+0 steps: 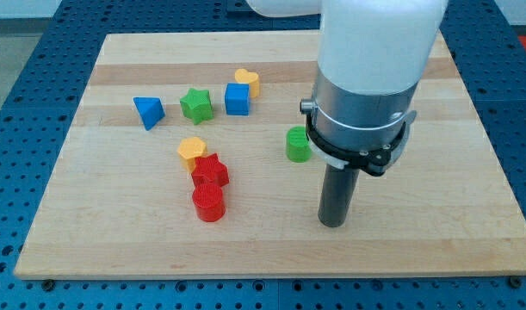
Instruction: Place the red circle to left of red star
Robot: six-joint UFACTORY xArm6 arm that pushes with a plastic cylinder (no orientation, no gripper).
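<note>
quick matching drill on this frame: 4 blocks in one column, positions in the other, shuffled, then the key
Things:
1. red circle
2. blue triangle
3. green cylinder
4. yellow heart

Places:
A. nearest the view's top, touching the blue cube
B. just toward the view's left of my tip, higher in the view
C. farthest toward the view's left of all blocks
D. directly below the red star, touching it

Pairs: 1-D, 2-C, 3-B, 4-A
</note>
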